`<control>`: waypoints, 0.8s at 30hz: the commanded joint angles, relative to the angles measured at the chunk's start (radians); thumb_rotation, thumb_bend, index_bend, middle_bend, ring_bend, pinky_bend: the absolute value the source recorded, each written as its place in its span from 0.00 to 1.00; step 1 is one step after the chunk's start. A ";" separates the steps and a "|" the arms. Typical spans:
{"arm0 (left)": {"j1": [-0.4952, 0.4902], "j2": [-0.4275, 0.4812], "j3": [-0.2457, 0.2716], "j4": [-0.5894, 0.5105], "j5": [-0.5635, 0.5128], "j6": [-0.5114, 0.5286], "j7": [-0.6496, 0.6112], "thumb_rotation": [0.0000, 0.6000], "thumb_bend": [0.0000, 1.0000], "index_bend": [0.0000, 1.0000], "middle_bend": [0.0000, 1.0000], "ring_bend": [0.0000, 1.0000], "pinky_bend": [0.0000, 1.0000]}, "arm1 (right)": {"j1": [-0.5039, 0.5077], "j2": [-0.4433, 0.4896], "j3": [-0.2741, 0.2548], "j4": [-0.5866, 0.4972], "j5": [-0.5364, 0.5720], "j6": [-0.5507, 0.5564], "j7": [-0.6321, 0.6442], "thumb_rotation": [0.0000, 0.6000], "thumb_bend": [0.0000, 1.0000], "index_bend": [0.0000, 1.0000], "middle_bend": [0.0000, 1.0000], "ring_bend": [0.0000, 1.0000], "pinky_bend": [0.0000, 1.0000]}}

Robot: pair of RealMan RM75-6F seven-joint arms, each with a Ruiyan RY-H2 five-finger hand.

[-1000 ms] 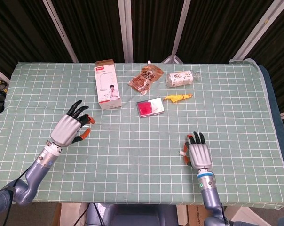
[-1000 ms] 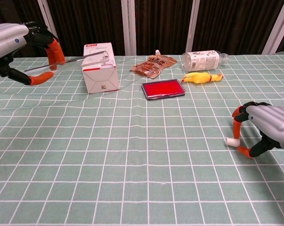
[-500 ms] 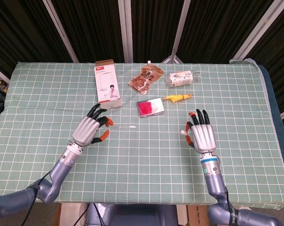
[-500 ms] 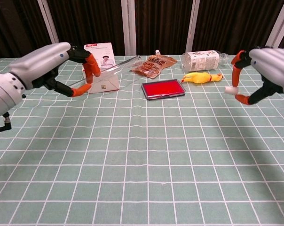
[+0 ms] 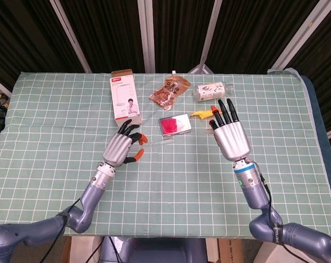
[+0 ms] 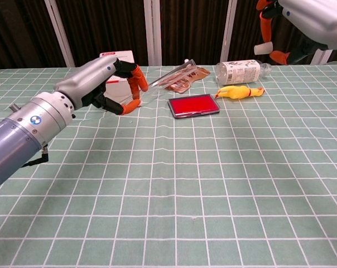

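Note:
My left hand [image 5: 121,148] [image 6: 101,84] hovers over the table left of centre and pinches a clear thin tube [image 6: 173,75] between orange fingertips. The tube points right, towards the red flat case [image 5: 175,124] [image 6: 193,105]. My right hand [image 5: 229,137] [image 6: 302,22] is raised high, fingers up, above the yellow rubber chicken [image 5: 201,114] [image 6: 238,91]. It pinches a small white cap [image 6: 262,48] between thumb and finger. The cap is hidden in the head view.
A white carton [image 5: 125,102] [image 6: 118,54] stands behind the left hand. A brown snack pouch [image 5: 169,90] [image 6: 182,79] and a lying bottle [image 5: 213,91] [image 6: 241,71] sit at the far middle. The green checked cloth [image 5: 171,186] covers the table.
The left hand has carried the tube right, towards the centre. The right hand has risen from the near table surface, up and away, still pinching the white cap.

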State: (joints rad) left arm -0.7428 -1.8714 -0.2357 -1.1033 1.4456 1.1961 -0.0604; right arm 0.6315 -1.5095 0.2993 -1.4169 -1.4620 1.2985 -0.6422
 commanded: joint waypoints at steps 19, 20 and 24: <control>0.021 -0.028 -0.043 -0.070 -0.103 0.016 0.134 1.00 0.64 0.51 0.55 0.17 0.04 | 0.083 -0.114 -0.031 0.120 -0.067 0.028 -0.062 1.00 0.37 0.58 0.22 0.00 0.00; 0.020 -0.029 -0.043 -0.070 -0.105 0.014 0.136 1.00 0.64 0.51 0.55 0.17 0.04 | 0.085 -0.118 -0.032 0.122 -0.067 0.028 -0.065 1.00 0.37 0.58 0.22 0.00 0.00; 0.018 -0.033 -0.044 -0.073 -0.111 0.009 0.141 1.00 0.64 0.51 0.55 0.17 0.04 | 0.093 -0.135 -0.031 0.131 -0.062 0.026 -0.075 1.00 0.37 0.58 0.22 0.00 0.00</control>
State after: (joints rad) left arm -0.7241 -1.9033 -0.2796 -1.1760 1.3348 1.2054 0.0796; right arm 0.7224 -1.6415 0.2677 -1.2886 -1.5258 1.3254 -0.7144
